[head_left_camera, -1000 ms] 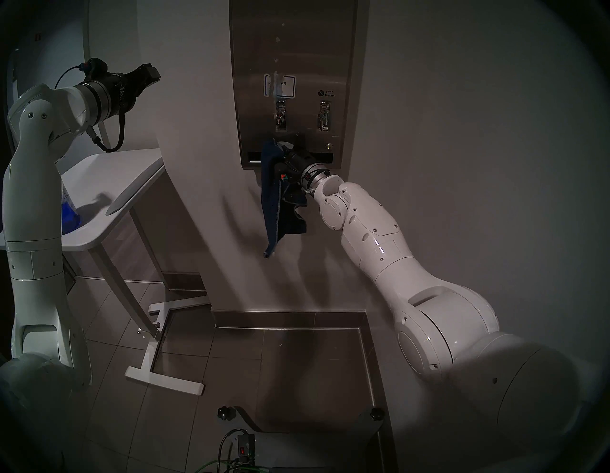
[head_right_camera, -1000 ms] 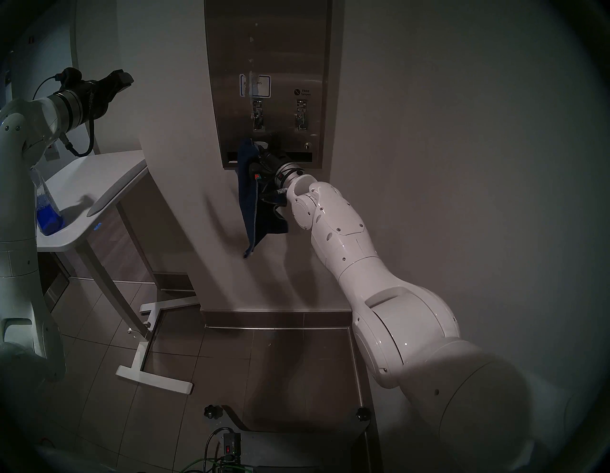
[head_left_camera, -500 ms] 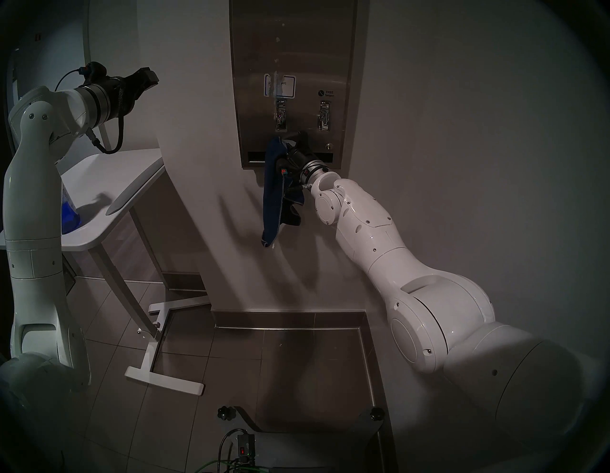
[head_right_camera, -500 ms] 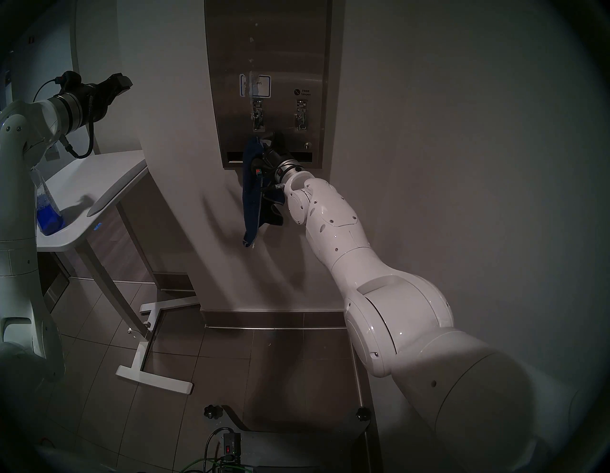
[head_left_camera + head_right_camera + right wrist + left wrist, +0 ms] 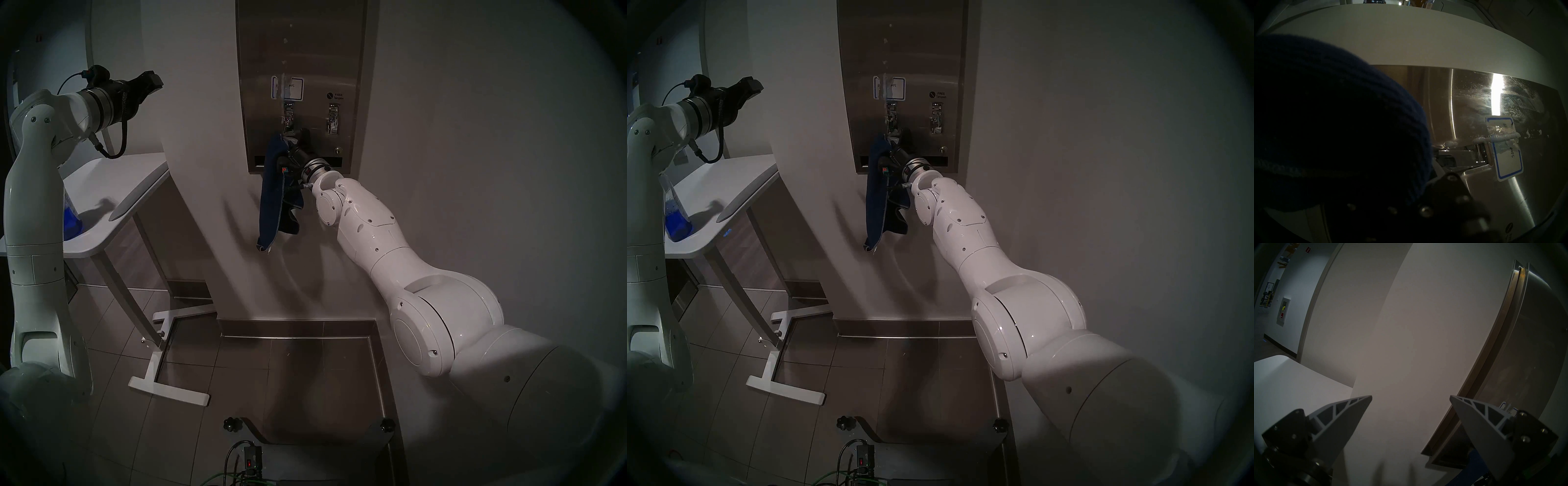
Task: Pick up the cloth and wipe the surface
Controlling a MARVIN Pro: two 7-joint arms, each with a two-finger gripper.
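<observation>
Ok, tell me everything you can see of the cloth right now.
The cloth is soft, dark navy fabric with a lighter stitched edge, gripped in the shut right claw. Its top is bunched against the lower part of the steel dispenser panel, beside the left lever and across the dark slot. The rest hangs limp below the panel in front of the wall, ending in a frayed corner. It fills the right wrist view's left half.

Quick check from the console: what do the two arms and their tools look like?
Both arms are glossy white with rounded joint housings and small dark screws. Each ends in a silver ribbed ring and a black wrist unit. The left tool has pale grey, triangular, truss-ribbed fingers on black mounts; a black cable loops below its wrist. The right tool is black, with a small red mark on its wrist unit.
</observation>
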